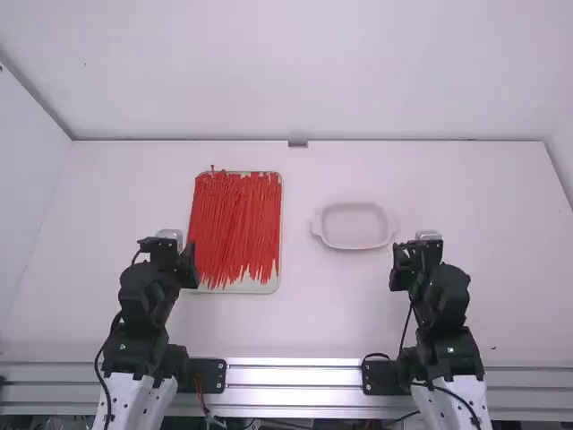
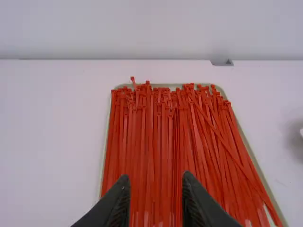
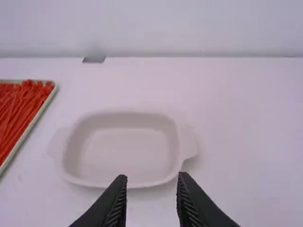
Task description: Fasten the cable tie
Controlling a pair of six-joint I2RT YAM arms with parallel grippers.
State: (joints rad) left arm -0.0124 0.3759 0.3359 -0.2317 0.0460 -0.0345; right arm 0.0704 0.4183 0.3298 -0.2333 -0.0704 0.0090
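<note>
Many red cable ties (image 1: 235,228), parallel, covering tray (image 1: 274,288).

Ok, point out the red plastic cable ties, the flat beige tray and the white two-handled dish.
Red plastic cable ties (image 1: 235,228): high view, pile's middle.
Flat beige tray (image 1: 269,288): high view, near rim.
White two-handled dish (image 3: 122,142): right wrist view, bare floor.

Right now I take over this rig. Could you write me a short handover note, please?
Left gripper: open, empty, at the near end of the red cable ties.
Right gripper: open, empty, just in front of the white dish.
Things: ties lie in a pile on the tray; the dish beside it is empty.
Done: nothing, no tie picked.
To do: pick one tie, thread its tail through its head, pull tight.
</note>
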